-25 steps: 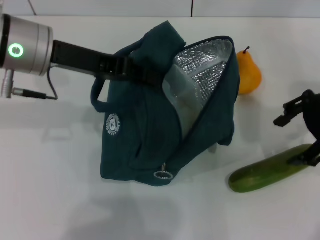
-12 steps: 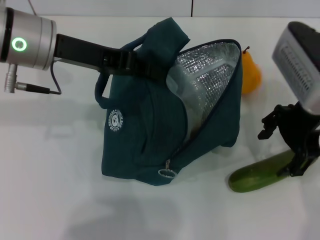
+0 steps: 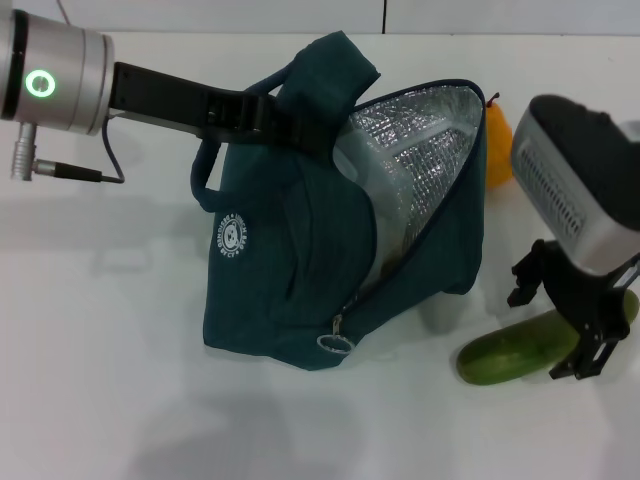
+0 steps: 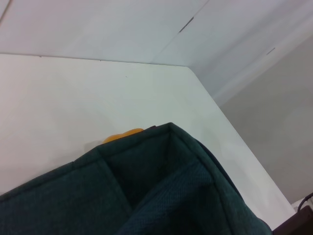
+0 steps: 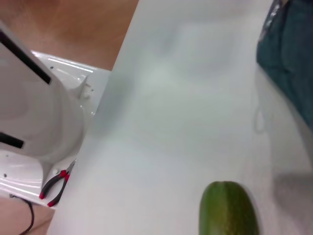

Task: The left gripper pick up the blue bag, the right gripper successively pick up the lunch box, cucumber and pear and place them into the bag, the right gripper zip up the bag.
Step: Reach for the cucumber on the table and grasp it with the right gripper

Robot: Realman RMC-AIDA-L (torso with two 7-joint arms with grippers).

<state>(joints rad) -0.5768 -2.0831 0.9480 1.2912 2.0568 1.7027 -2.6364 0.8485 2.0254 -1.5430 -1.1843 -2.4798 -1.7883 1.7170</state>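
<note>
Near the bench's (image 3: 120, 400) front right edge, the right gripper (image 3: 575, 320) straddles the cucumber (image 3: 515, 352), fingers spread and not clamped. The bag (image 3: 290, 290) stands mid-bench, mouth open, its top rim pinched by the left gripper (image 3: 285, 118). The pear (image 3: 497, 148) sits to the right of the bag.

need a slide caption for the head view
Left gripper holds teal fabric bag open; right gripper over green cucumber.

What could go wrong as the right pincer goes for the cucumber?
1. The right pincer sits over the middle of the cucumber, but an off-centre grip may let it tip or slip.
2. The bag, held up by the left pincer, opens in a narrow slanted gap; the long cucumber could catch its rim.
</note>
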